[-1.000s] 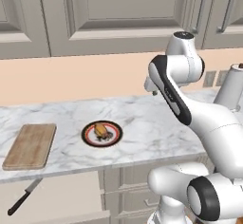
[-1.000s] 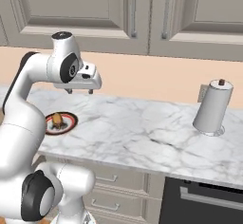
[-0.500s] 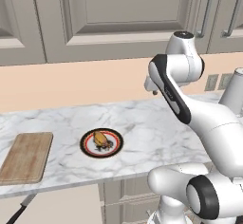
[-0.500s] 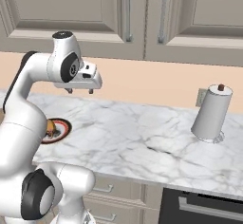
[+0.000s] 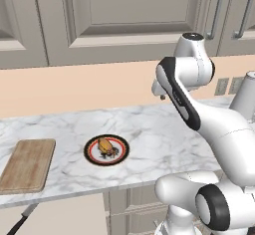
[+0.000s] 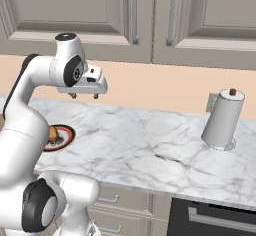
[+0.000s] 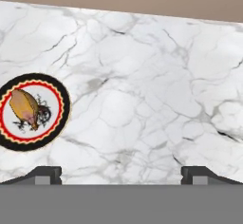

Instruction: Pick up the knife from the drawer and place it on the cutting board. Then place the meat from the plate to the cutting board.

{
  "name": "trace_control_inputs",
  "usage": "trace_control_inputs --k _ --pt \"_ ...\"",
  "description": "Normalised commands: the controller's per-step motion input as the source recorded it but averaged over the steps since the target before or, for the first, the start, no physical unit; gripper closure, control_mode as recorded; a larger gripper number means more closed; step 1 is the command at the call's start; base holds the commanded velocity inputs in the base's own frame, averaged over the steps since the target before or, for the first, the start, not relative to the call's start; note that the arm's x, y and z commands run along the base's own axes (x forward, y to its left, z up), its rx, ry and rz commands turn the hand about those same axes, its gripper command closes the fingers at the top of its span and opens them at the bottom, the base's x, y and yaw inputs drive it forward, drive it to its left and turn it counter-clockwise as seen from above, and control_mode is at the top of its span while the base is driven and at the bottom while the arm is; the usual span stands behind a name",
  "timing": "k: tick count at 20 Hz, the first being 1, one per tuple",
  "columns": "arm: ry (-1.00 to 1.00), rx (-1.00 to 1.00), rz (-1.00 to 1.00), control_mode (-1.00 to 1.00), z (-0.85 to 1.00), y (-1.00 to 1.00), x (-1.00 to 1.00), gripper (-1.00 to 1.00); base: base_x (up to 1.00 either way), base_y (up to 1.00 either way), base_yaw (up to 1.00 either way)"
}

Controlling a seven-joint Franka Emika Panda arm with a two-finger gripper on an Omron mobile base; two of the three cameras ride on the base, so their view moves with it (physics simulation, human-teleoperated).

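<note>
- Hovering our gripper empty, fingers wide
- We see the knife below the counter, cutting board bare
- Meat sits on the plate; both moves remain

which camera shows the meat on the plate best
The hand view: the meat lies unobstructed and large on the plate. The left base view shows it smaller; in the right base view the arm hides its left edge.

Arm: glossy white rounded shells, black bands at the joints, dark round caps on the elbows (grey-centred). Gripper: white boxy hand, two small dark fingertips.
</note>
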Motion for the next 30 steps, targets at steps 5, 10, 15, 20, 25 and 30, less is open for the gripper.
trace_control_inputs --k 5,10,15,20,25,30 --pt "0.0 0.0 0.0 -1.0 -0.01 0.0 0.0 -1.0 0.0 0.0 0.0" --pt "0.0 0.0 0.0 -1.0 -0.07 0.06 -0.17 -1.0 0.0 0.0 0.0" --pt "0.0 -0.02 0.0 -1.0 -0.12 0.35 -0.45 -1.0 0.0 0.0 0.0" --pt "0.02 -0.06 0.0 -1.0 -0.25 0.56 -0.51 -1.0 0.0 0.0 0.0" --pt "0.05 -0.03 0.0 -1.0 -0.25 0.3 -0.31 -1.0 0.0 0.0 0.0" --pt "0.0 0.0 0.07 -1.0 -0.22 0.08 -0.32 -1.0 0.0 0.0 0.0"
